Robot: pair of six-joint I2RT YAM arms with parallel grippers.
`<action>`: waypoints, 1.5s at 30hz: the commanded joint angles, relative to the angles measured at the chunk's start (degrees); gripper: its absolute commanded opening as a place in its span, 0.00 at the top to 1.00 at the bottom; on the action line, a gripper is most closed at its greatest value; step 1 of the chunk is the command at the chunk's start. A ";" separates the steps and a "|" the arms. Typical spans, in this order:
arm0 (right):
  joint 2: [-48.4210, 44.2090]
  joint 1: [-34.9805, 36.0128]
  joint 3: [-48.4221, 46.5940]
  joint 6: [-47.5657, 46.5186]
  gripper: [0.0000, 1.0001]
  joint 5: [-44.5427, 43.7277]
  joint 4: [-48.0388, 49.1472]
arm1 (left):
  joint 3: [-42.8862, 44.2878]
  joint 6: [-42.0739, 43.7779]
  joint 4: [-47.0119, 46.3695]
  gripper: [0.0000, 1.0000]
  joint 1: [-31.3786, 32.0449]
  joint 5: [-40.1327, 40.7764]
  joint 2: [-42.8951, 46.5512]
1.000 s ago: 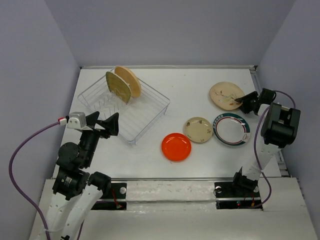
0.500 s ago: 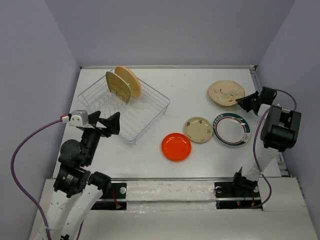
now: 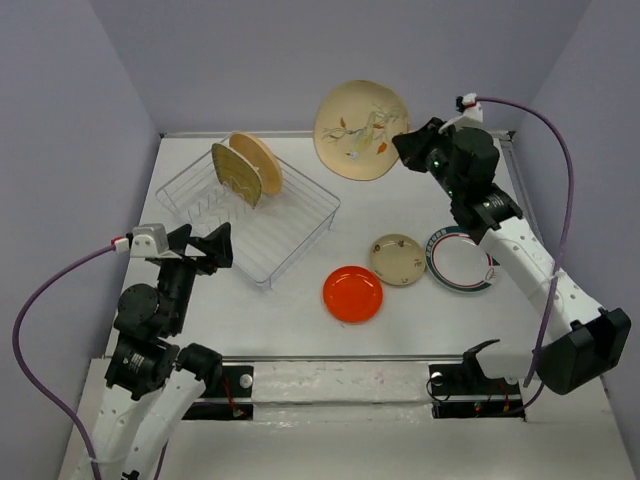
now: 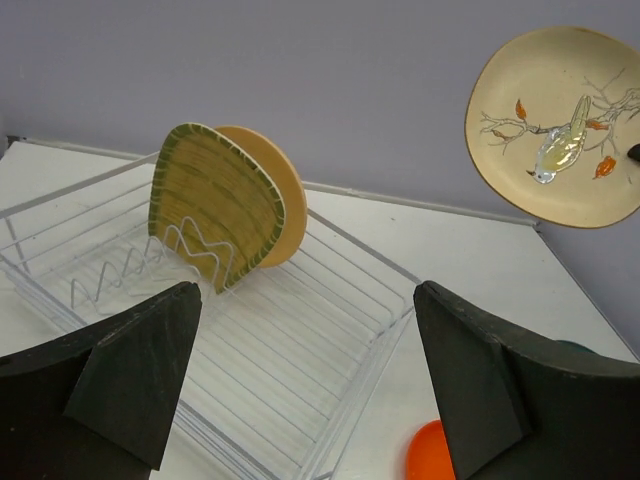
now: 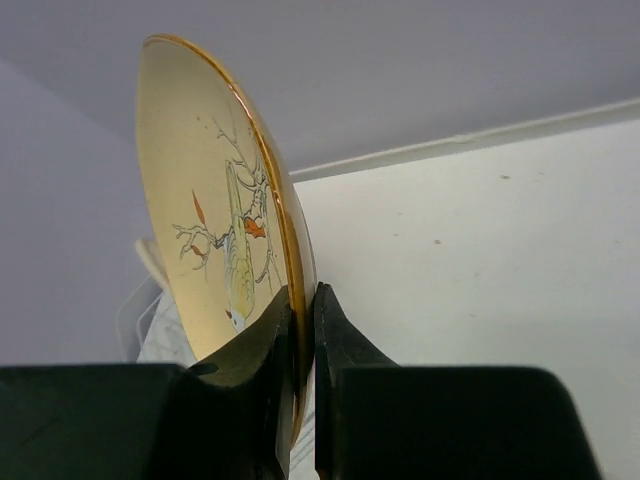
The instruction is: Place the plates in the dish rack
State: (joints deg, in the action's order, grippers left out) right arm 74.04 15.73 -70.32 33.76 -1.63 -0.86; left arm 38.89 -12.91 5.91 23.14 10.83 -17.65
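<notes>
The olive plate [image 3: 236, 174] and peach plate [image 3: 257, 160] stand in the dish rack [image 3: 300, 225] at ten o'clock, the right hand [image 3: 403, 142] clamps the cream plate [image 3: 360, 130] aloft near twelve o'clock, the left hand [image 3: 203, 243] gapes wide, and the red-orange plate [image 3: 352, 294], beige plate [image 3: 397, 259] and green-rimmed plate [image 3: 462, 260] wait on the surface [image 3: 400, 200].

**Setting: robot test cell, not a kitchen**

Standing at the bench. A white table [image 3: 400, 190] is boxed in on three sides by plain lavender panels [image 3: 350, 60], like a purpose-built enclosure. Two white-and-black robot arms, left [image 3: 150, 330] and right [image 3: 520, 250], are bolted to a metal strip [image 3: 330, 380] at the near edge. Purple cables [image 3: 70, 263] loop loose from the wrists. The household items read as props: a wire dish rack [image 3: 290, 225], plates [image 3: 352, 294] lying flat, and a cream plate [image 3: 360, 130] pinched in the right claw [image 3: 405, 142].
</notes>
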 commanded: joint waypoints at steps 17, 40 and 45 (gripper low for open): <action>42.04 46.32 -58.77 -38.75 0.93 -39.41 -1.42 | -1.28 -1.77 -3.72 0.01 -0.99 22.04 20.46; 67.38 48.70 -79.09 -70.23 0.93 -47.51 25.47 | -1.98 -0.72 -5.21 0.01 0.24 16.86 19.85; 65.53 48.08 -76.55 -68.92 0.93 -46.89 25.30 | -2.07 -0.72 -5.21 0.01 0.24 16.68 19.58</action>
State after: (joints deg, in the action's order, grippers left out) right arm 145.82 64.36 -145.01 -34.76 -48.69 12.08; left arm 37.08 -14.39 4.40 23.16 27.64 -0.25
